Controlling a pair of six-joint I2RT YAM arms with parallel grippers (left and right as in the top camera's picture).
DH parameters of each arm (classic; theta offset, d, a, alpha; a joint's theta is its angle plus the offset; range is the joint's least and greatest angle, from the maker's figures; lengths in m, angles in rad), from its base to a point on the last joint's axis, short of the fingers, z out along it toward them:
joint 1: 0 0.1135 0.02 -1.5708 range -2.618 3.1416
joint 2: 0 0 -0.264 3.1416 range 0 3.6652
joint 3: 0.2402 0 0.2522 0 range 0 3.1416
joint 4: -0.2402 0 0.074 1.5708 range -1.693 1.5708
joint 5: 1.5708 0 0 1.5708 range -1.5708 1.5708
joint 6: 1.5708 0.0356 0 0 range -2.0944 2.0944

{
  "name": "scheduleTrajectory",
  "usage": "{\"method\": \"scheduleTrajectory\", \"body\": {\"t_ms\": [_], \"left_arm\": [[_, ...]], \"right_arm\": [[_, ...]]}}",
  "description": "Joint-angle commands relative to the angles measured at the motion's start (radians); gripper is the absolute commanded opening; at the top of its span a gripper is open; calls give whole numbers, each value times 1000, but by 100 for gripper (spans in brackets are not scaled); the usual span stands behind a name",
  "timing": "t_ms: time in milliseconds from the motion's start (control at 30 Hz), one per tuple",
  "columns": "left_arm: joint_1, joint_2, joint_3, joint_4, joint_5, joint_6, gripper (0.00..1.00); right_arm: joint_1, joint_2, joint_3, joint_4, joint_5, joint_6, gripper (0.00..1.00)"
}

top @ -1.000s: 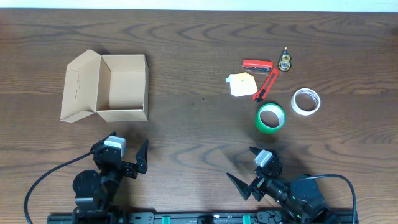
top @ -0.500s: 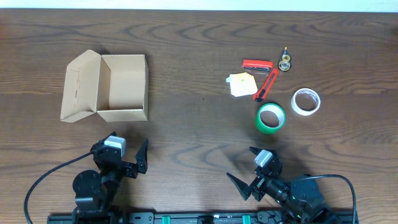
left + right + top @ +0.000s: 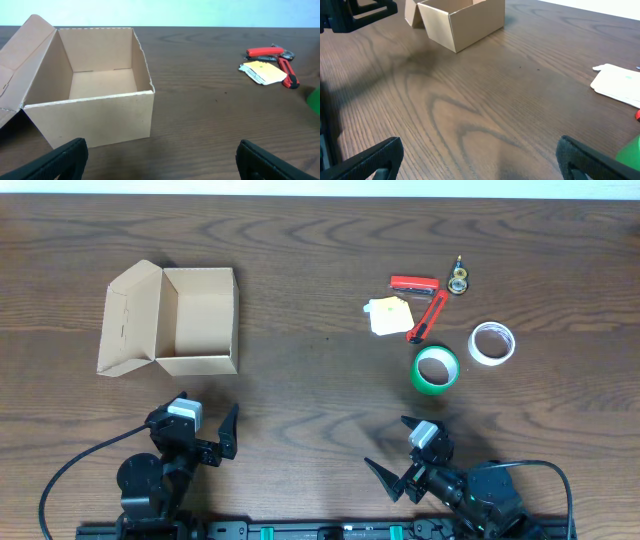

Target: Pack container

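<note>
The container, a tan cardboard box, stands open and empty at the left of the table, its flap lid folded out to the left. It fills the left half of the left wrist view and shows far off in the right wrist view. My left gripper is open and empty, near the front edge below the box. My right gripper is open and empty, below the green tape roll.
At the right lie a white tape roll, a red box cutter, a red stapler, a yellow-white note pad and a small brass piece. Cables trail along the front edge.
</note>
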Motion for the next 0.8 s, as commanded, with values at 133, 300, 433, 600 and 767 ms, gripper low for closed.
{"method": "scheduleTrajectory", "body": {"t_ms": [133, 300, 433, 600, 767], "left_arm": [[0, -8, -23, -2, 18, 7, 95], [0, -8, -23, -2, 14, 7, 95], [0, -8, -23, 3, 20, -68, 95], [0, -7, -11, 24, 39, -235, 95], [0, 32, 75, 24, 12, -236, 95]], "right_arm": [[-6, 1, -4, -1, -4, -21, 99], [-6, 1, -4, -1, -4, -21, 99], [-6, 1, -4, -1, -4, -21, 99], [-6, 1, -4, -1, -4, -21, 99], [-6, 1, -4, -1, -4, -21, 99]]}}
